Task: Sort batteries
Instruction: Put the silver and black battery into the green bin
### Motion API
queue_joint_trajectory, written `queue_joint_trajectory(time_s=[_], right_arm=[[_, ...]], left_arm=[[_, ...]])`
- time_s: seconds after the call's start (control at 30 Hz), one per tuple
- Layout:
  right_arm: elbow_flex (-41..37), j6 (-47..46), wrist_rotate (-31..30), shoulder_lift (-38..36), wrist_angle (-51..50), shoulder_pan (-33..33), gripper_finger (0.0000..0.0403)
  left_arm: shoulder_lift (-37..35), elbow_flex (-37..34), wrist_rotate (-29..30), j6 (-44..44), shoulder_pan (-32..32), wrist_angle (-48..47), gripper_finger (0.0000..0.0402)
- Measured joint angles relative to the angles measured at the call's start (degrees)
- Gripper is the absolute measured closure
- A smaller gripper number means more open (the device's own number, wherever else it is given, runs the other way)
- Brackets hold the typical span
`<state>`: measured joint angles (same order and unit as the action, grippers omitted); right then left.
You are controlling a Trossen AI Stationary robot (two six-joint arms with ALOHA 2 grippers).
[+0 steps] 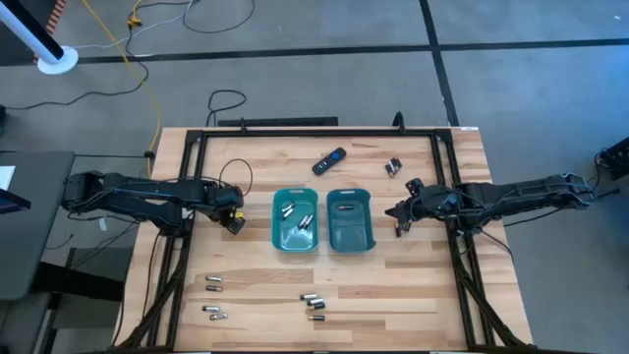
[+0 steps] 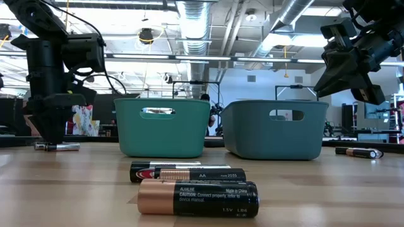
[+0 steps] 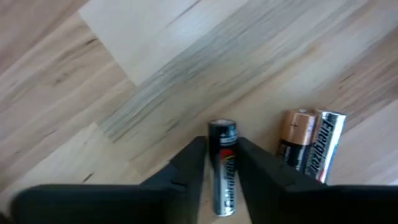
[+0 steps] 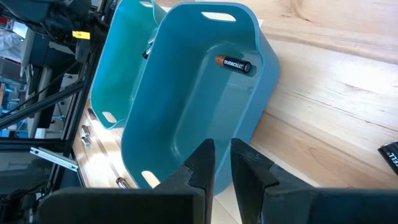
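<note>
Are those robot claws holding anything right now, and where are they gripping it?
The left end effector pinches a silvery battery by its sides, along the body; one end pokes out past the fingers. The right end effector holds nothing.

The gripped battery (image 3: pixel 222 167) runs out of frame; the remote (image 4: pixel 390 155) is cut off

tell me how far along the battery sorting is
Partly done. The left tray holds a few silvery batteries; the right tray holds one Duracell. The left gripper grips a silver battery beside a loose pair. The right gripper hangs empty, nearly closed. Front batteries remain.
</note>
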<state>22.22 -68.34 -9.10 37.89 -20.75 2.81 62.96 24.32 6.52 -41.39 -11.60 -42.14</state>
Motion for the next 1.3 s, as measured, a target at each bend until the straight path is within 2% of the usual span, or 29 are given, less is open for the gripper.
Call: queue_joint_trajectory(time_s=[0.1, 0.33, 0.63, 0.77, 0.93, 1.2, 1.3], right_arm=[[0.0, 0.0, 0.0, 0.0, 0.0, 0.0, 0.0332], [0.0, -0.1, 0.0, 0.0, 0.0, 0.0, 0.0332], [0.0, -0.3, 0.0, 0.0, 0.2, 0.0, 0.0332], [0.0, -0.3, 0.0, 0.0, 0.2, 0.0, 0.0332], [0.0, -0.2, 0.0, 0.0, 0.2, 0.0, 0.0332], [0.0, -0.2, 0.0, 0.0, 0.2, 0.1, 0.0332], [0.0, 0.0, 0.0, 0.0, 0.2, 0.1, 0.0332]], left_arm=[[0.0, 0.0, 0.4, 0.0, 0.0, -0.3, 0.0364], [0.3, 3.5, 2.4, -2.2, 0.0, -2.3, 0.0364], [0.1, 23.1, 9.1, 1.7, 0.0, -7.8, 0.0364], [1.8, 30.9, 10.6, 0.0, 0.3, -9.2, 0.0364], [9.4, 39.1, 10.8, -1.4, 3.0, -9.1, 0.0364], [28.9, 52.1, 10.0, -2.4, 9.3, -8.9, 0.0364], [35.5, 56.3, 7.5, -2.6, 10.4, -8.9, 0.0364]])
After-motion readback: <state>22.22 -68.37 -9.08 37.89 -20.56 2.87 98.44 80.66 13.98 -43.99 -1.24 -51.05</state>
